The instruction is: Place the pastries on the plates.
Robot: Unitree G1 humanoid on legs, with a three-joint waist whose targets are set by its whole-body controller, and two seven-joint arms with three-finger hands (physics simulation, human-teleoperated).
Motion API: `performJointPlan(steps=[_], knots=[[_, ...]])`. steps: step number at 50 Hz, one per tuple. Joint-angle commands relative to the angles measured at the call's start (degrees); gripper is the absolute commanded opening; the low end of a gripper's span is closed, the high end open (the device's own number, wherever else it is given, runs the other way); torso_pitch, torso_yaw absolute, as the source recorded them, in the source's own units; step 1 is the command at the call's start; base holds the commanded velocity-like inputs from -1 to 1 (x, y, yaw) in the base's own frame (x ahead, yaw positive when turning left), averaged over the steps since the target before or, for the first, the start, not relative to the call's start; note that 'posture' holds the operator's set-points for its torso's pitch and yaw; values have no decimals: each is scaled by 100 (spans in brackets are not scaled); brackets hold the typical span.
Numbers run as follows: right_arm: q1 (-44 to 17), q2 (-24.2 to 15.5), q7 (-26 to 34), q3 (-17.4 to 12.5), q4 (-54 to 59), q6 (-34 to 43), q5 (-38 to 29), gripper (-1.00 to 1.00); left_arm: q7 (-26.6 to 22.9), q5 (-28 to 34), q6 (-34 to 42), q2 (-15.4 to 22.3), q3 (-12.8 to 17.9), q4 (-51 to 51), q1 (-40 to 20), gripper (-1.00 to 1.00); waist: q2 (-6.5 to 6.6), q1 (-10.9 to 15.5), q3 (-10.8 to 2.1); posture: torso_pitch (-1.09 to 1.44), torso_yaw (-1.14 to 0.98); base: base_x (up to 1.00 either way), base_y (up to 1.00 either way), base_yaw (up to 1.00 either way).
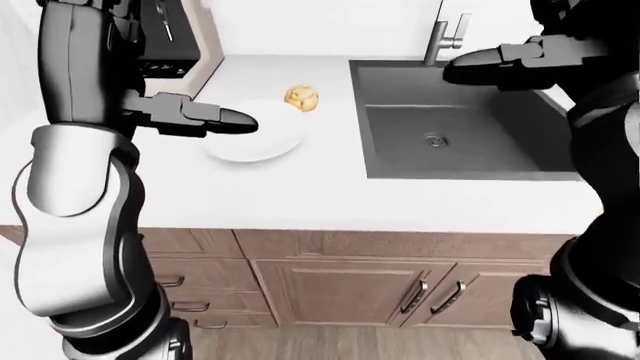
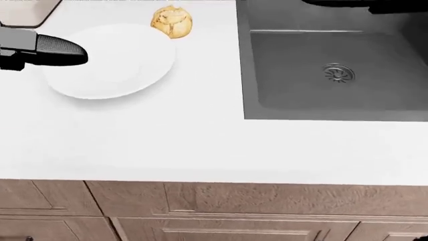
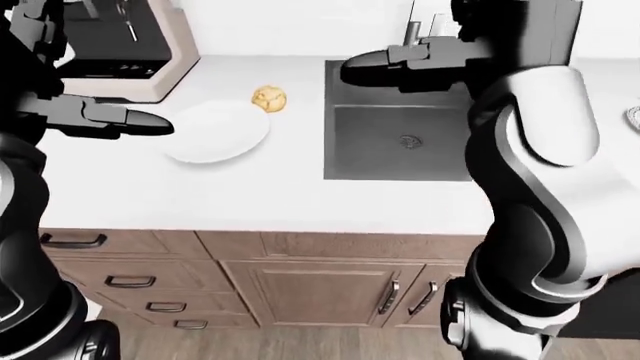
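Pastry-wise nothing's been grabbed yet, so I'd call this the reach step. Going off the sink [image 2: 247, 75] as landmark: the white surface [image 2: 200, 145] runs to its left, the plate [image 2: 114, 63] sits left of the sink, empty, and the pastry [image 2: 172, 21] lies between them, touching or just off the plate's rim. Left hand [image 2: 56, 50] hovers over the plate, fingers straight, holding nothing. Right hand [image 3: 385, 71] hangs above the sink, also extended and empty. Next move probably means swinging a hand onto the pastry and closing.

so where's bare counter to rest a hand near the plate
Bare white countertop runs between the round white plate and the dark grey sink, and along the bottom edge. It is crowded at the plate's top, by the golden pastry and left hand.
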Motion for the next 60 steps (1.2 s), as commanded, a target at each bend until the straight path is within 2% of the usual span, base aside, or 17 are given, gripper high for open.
performJointPlan(steps=[1, 9, 13, 14, 24, 30, 33, 34, 37, 43, 45, 46, 47, 49, 51, 55, 60], knots=[[-290, -80, 87, -1, -10, -110, -81, 100, 59, 14, -138, 50, 80, -143, -91, 100, 0, 1, -143, 0, 0, 0, 0, 0], [-1212, -111, 492, 263, 1116, -463, -480, 100, 101, -24, -149, 44, 90, -168, -37, 100, 17, -15, -103, 0, 0, 0, 0, 0], [-1274, 46, 660, 321, 1350, -671, -671, 100, 95, -37, -153, 51, 94, -192, 4, 100, 26, -18, -94, 0, 0, 0, 0, 0], [-1295, 49, 669, 359, 1377, -674, -758, 100, 97, -40, -146, 62, 114, -202, 14, 100, 55, 20, -205, 0, 0, 0, 0, 27], [-1369, 189, 793, 318, 1373, -706, -857, 100, 95, -38, -135, 106, 118, -243, 54, 100, 80, 63, -89, 0, 0, 0, 0, 42], [-1341, 225, 761, 282, 1270, -647, -799, 100, 66, -47, -42, 165, 135, -261, -35, 100, 303, -5, -83, 0, 0, 0, 0, 48], [-1401, 202, 764, 294, 1305, -641, -794, 100, 55, -53, -13, 192, 158, -259, -73, 100, 373, 32, -155, 0, 0, 0, 0, 48], [-1399, 198, 772, 300, 1333, -666, -802, 100, 50, -64, 17, 203, 182, -282, -75, 100, 449, -3, -149, 0, 0, 0, 0, 48], [-1360, 219, 756, 304, 1323, -694, -820, 100, 42, -83, 80, 255, 218, -328, -85, 100, 331, 39, -164, 0, 0, 0, 0, 48], [-1334, 219, 766, 305, 1306, -696, -849, 100, 80, -87, 44, 229, 189, -322, -52, 100, 21, -17, -65, 0, 0, 0, 0, 49], [-1337, 226, 763, 315, 1319, -710, -870, 100, 72, -91, 52, 233, 197, -350, -25, 100, -196, -12, -90, 0, 0, 0, 0, 50], [-1329, 227, 768, 327, 1332, -729, -886, 100, 70, -92, 59, 236, 204, -367, -12, 100, -396, -6, -167, 0, 0, 0, 0, 50], [-1319, 227, 773, 344, 1340, -746, -914, 100, 68, -98, 60, 240, 232, -388, 15, 100, -289, -27, -152, 0, 0, 0, 0, 49], [-1315, 245, 759, 324, 1373, -771, -939, 100, 69, -105, 64, 252, 244, -402, 36, 100, -328, 25, -94, 0, 0, 0, 0, 50], [-1327, 255, 757, 334, 1368, -764, -945, 100, 79, -109, 52, 251, 243, -395, 48, 100, -257, 55, -144, 0, 0, 0, 0, 49], [-1357, 281, 750, 306, 1337, -690, -894, 100, 93, -113, 53, 244, 242, -410, 77, 100, -72, 67, -107, 0, 0, 0, 0, 43], [-1410, 254, 759, 328, 1434, -708, -1030, 100, 95, -113, 66, 242, 243, -440, 108, 100, 331, -112, -74, 0, 0, 0, 0, 15]])
